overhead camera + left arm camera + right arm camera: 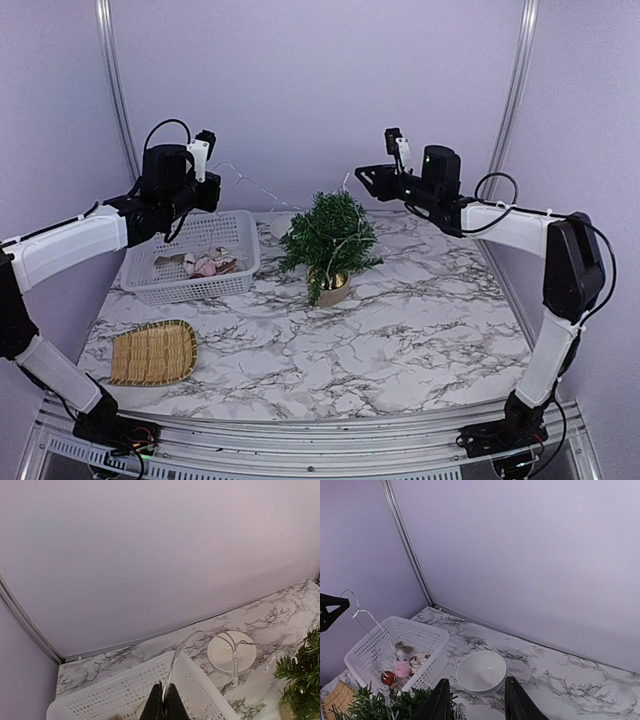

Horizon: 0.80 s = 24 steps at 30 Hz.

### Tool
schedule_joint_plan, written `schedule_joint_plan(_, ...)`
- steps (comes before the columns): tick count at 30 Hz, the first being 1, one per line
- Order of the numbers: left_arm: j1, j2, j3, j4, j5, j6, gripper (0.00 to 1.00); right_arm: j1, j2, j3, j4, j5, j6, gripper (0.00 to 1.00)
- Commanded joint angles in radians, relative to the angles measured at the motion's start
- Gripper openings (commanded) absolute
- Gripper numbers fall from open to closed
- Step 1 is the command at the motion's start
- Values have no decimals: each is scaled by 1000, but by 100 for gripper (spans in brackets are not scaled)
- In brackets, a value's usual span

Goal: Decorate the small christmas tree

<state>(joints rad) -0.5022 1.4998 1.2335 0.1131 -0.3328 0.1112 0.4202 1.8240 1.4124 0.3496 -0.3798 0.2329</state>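
Marble tabletop under lavender walls: the small christmas tree point(330, 240) is standing upright mid-table between two raised grippers, with a light string point(176, 656) leading toward it.

From above, the left gripper point(207, 160) is hovering high and well to the left of the tree, over a white basket point(195, 258), while the right gripper point(362, 178) is hanging just above and right of the treetop, clearly the nearer of the two. In the left wrist view, the fingers are pinching together on the clear string, which is arching past a white bowl point(231, 651) toward the tree at the lower right edge. In the right wrist view, the fingers are standing apart with nothing clamped, the treetop is lying just below and left of them, and the string is running down from the left toward its branches. The coming drape, I judge, is turning on carrying that slack across the tree's upright axis.
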Motion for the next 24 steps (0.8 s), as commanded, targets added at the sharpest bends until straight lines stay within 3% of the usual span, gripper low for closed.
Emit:
schedule_joint_plan(1,1,-93,-22,-60,37,-20,0,-8,-76,3,-6,12,-27,37)
schedule_joint_plan(6,-1,-148,-23,-227,99,-21,0,-8,-152,-26,-34,17,-46,45)
schedule_joint_plan(12,-19,-219,-88,-339,250,-12,0,-3,-253,-75,-78,-93,-59,54)
schedule_joint_plan(24,-148,-220,-95,-488,583,159,0,219,-327,-72,-240,-184,-294,49)
